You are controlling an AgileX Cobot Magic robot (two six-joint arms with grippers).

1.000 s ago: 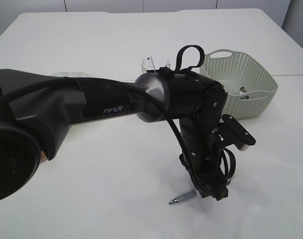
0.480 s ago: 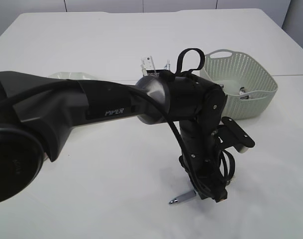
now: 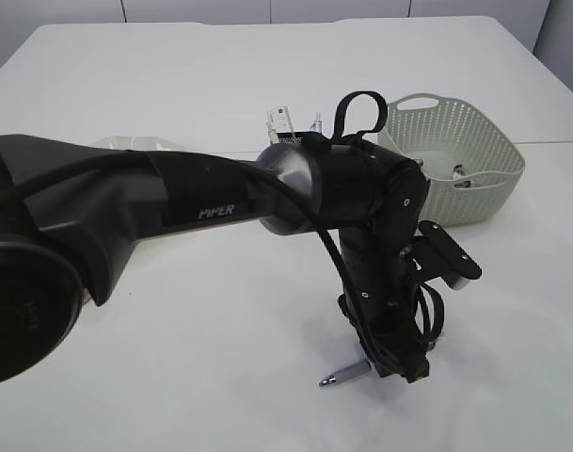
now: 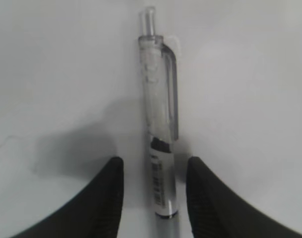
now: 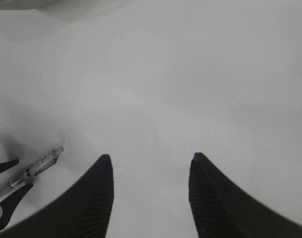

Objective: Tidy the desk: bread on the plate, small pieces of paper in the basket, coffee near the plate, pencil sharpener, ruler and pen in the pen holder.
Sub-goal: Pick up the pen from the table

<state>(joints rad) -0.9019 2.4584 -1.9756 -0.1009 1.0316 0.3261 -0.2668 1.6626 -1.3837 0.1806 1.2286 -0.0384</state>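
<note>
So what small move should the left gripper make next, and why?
Probably close the left gripper on the pen. In the left wrist view the pen lies flat on the table between the two open fingers, with a small gap on each side, so nothing looks left to align before lifting it toward the pen holder.

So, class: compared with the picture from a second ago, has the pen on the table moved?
No. The pen lies at the same spot on the table, same distance from the basket.
</note>
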